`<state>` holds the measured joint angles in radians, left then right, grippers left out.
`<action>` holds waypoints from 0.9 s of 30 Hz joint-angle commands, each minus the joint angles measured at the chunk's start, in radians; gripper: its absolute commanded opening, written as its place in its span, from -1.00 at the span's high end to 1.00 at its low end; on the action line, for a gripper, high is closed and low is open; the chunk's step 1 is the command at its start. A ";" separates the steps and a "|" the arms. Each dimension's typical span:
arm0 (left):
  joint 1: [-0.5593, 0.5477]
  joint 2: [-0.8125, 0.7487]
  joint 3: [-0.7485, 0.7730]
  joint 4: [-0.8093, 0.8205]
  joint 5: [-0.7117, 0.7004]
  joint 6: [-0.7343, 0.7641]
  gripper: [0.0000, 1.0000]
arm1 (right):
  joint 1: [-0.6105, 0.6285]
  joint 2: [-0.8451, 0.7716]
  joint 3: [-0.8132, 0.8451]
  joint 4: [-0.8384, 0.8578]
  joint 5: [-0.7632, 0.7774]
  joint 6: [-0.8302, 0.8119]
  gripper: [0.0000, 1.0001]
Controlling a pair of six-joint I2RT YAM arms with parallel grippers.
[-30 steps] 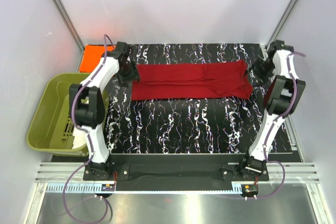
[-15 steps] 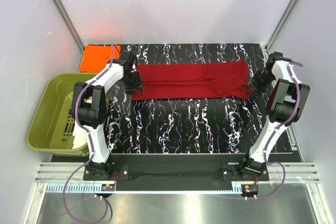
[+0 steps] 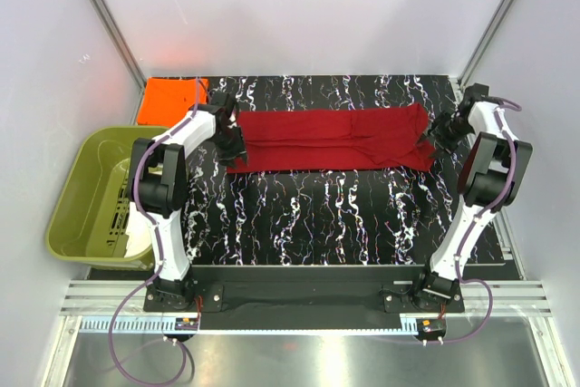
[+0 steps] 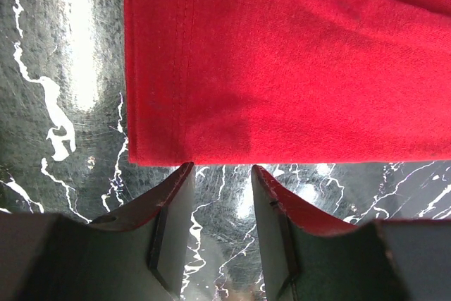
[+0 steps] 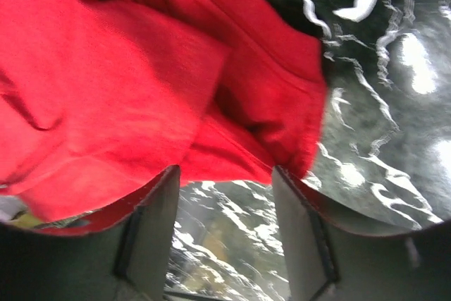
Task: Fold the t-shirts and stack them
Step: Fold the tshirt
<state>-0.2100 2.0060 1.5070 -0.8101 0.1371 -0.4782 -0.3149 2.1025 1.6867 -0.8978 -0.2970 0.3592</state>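
A dark crimson t-shirt (image 3: 331, 139) lies folded into a long strip across the far half of the black marbled table (image 3: 326, 215). My left gripper (image 3: 233, 148) is open at the strip's near left corner; in the left wrist view (image 4: 220, 174) the cloth edge (image 4: 282, 68) lies just beyond the fingertips, nothing between them. My right gripper (image 3: 433, 136) is open at the strip's right end; in the right wrist view (image 5: 225, 177) the bunched red cloth (image 5: 141, 89) lies just beyond the open fingers. A bright orange t-shirt (image 3: 170, 100) lies folded at the far left.
An olive-green plastic tub (image 3: 91, 197) stands left of the table. White walls with metal posts close in the back and sides. The near half of the table shows only the marbled surface.
My left gripper moved from the strip's far left end down to its near left corner. My right gripper swung in along the strip's right end.
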 commanded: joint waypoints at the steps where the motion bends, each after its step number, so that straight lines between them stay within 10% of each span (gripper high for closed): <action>1: 0.004 -0.006 0.021 0.026 0.045 0.006 0.15 | -0.001 0.046 0.062 0.057 -0.080 0.095 -0.27; 27: -0.002 -0.015 0.025 0.031 0.099 0.009 0.16 | -0.004 0.208 0.212 0.126 -0.113 0.218 0.13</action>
<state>-0.2104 2.0060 1.5070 -0.7918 0.2142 -0.4786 -0.3153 2.2921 1.8385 -0.7837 -0.3828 0.5632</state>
